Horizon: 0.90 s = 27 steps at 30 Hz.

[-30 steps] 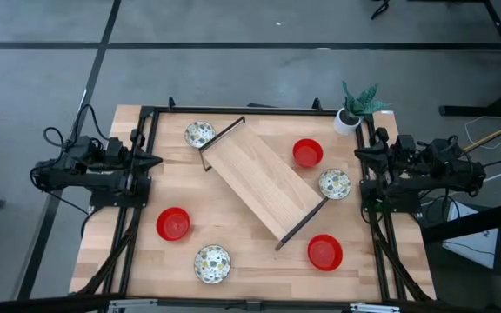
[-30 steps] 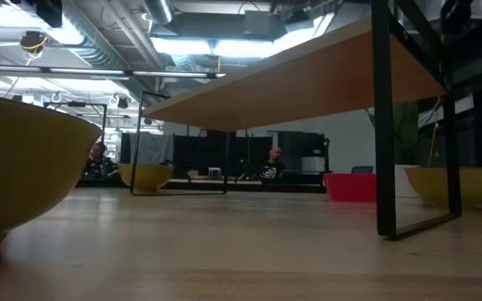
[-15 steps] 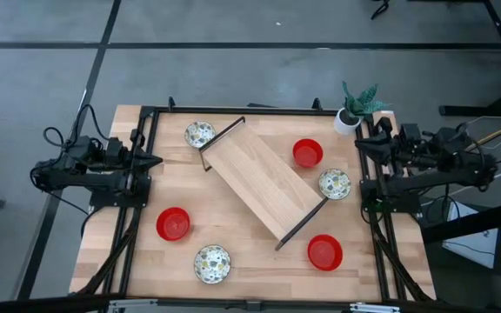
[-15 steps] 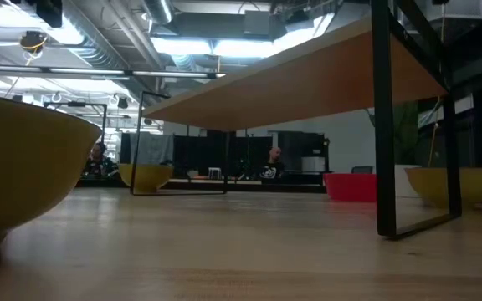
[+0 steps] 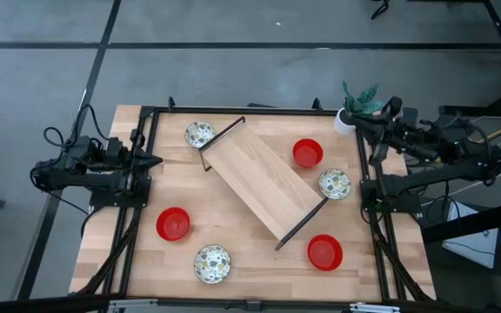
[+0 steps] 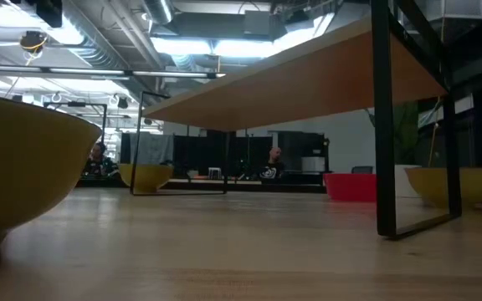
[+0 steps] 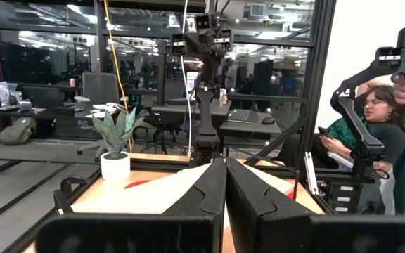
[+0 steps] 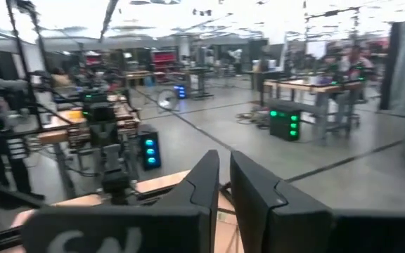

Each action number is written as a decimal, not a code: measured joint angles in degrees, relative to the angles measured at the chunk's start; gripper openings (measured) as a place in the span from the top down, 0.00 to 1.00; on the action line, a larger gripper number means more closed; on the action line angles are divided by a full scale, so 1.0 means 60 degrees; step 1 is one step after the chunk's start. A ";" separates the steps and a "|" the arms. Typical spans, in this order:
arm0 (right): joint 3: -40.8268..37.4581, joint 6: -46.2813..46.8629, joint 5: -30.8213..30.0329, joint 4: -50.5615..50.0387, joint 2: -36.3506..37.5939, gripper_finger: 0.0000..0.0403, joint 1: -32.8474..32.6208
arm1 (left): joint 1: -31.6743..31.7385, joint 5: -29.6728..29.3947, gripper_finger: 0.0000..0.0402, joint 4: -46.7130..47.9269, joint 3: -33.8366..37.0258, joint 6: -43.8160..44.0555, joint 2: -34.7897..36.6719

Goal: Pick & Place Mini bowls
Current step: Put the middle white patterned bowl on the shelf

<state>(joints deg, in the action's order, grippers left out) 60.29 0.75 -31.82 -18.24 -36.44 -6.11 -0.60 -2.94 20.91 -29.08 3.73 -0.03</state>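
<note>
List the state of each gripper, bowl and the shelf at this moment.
Left gripper: shut, empty, at table's left edge.
Right gripper: shut, empty, raised by the plant.
Red bowls: upright, empty, on table.
Speckled bowls: upright, empty, on table.
Shelf: standing, bare.

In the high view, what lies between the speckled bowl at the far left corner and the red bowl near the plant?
The slanted wooden shelf board on a dark frame lies between the speckled bowl and the glossy red bowl, seen from above.
</note>
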 joint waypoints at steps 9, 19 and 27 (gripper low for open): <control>0.0527 -0.0256 -0.0859 -0.0011 -0.0685 0.90 0.0000 | -0.0003 0.0000 0.99 -0.0003 -0.0003 0.0003 -0.0001; 0.0646 -0.0491 0.0119 0.0091 -0.1170 0.90 0.0083 | 0.0000 0.0000 0.99 0.0000 -0.0003 0.0003 0.0000; 0.0645 -0.0470 0.1910 0.0228 -0.1489 0.90 0.0742 | -0.0002 0.0000 0.99 -0.0002 -0.0001 0.0002 -0.0001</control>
<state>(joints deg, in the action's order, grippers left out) 64.16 -2.07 -20.36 -16.87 -45.37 -1.66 -0.61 -2.94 20.90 -29.09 3.74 -0.04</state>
